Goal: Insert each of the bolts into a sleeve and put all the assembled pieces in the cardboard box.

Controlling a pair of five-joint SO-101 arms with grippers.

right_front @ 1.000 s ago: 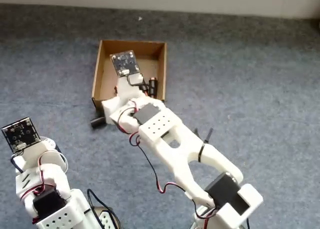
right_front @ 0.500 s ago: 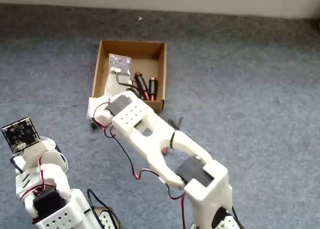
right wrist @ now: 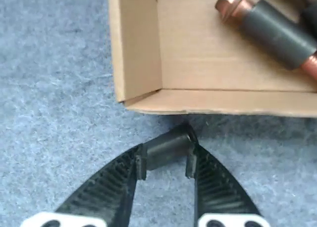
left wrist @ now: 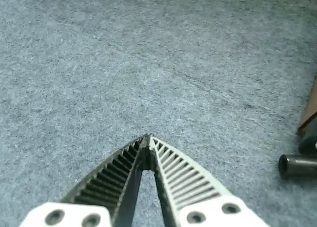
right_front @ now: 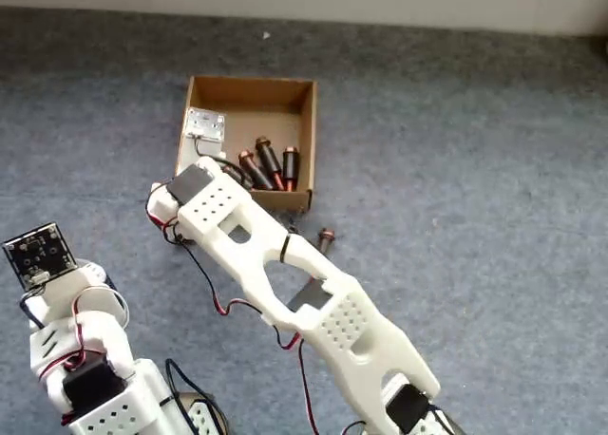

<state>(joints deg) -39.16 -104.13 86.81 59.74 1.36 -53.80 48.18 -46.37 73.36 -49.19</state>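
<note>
Four assembled pieces (right_front: 269, 161) lie inside the cardboard box (right_front: 186, 122); one bare bolt (right_front: 326, 236) waits just outside its near wall; the right gripper (right wrist: 165, 161) is part open around an empty sleeve (right wrist: 167, 147) by its near corner; the left gripper (left wrist: 147, 143) is pressed together, empty; one assembly seemingly remains.

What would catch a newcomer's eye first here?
The right gripper is part open around a dark sleeve on the carpet, just outside a corner of the box. Four assembled pieces lie in the box, and one loose bolt lies on the carpet in front of it.
</note>
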